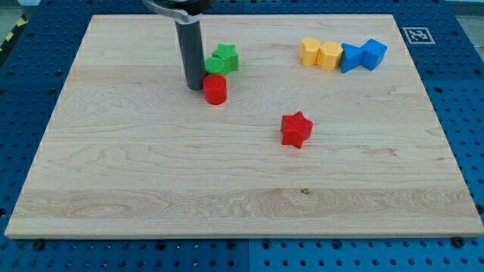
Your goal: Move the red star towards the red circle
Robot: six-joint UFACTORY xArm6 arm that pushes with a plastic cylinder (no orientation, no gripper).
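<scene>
Red star-shaped block [296, 129] nearest camera, on wooden board [151, 181], well apart from red cylinder block [215, 89], toward view's lower right of it. My tip [195, 88] bare, touching nothing, just beside cylinder's left. Star lies beyond cylinder from tip; must circle round.

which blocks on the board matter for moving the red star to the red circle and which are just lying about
In the job:
red star, alone near the board's middle
red circle, up and to the view's left of it
my tip, just left of the red circle

Lying about:
two green blocks behind the red circle
two yellow blocks
two blue blocks
</scene>
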